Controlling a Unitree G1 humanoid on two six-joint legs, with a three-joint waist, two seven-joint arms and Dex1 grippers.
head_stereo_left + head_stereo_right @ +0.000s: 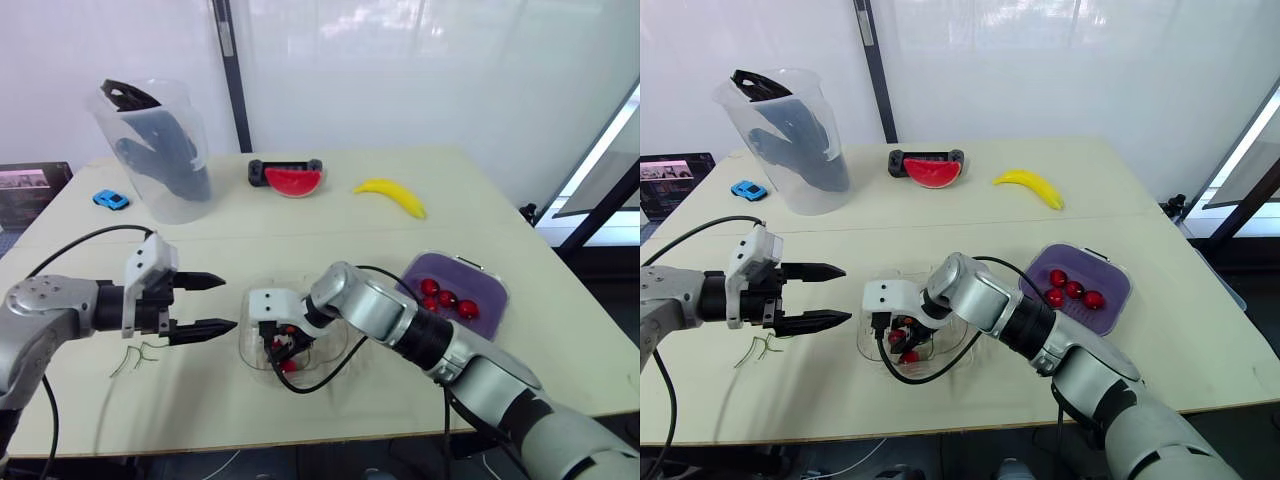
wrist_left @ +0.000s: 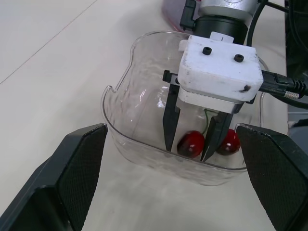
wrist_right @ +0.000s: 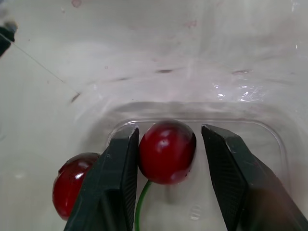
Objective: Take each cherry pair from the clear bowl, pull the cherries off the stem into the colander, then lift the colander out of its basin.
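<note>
Right gripper (image 3: pixel 171 132) down inside clear bowl (image 2: pixel 120 130), fingers spread astride one cherry (image 3: pixel 167 151): one finger touching it, other just apart. Second cherry (image 3: pixel 74 185) alongside, green stem between. Left gripper (image 1: pixel 228 303) spread wide, hovering just beside bowl. Loose stems (image 1: pixel 135 358) on table (image 1: pixel 400 235) near it. Purple colander (image 1: pixel 490 290) right of bowl, red cherries (image 1: pixel 445 298) inside. Far: banana (image 1: pixel 392 194), watermelon slice (image 1: pixel 294 181), blue toy car (image 1: pixel 110 200), clear pitcher (image 1: pixel 160 150).
</note>
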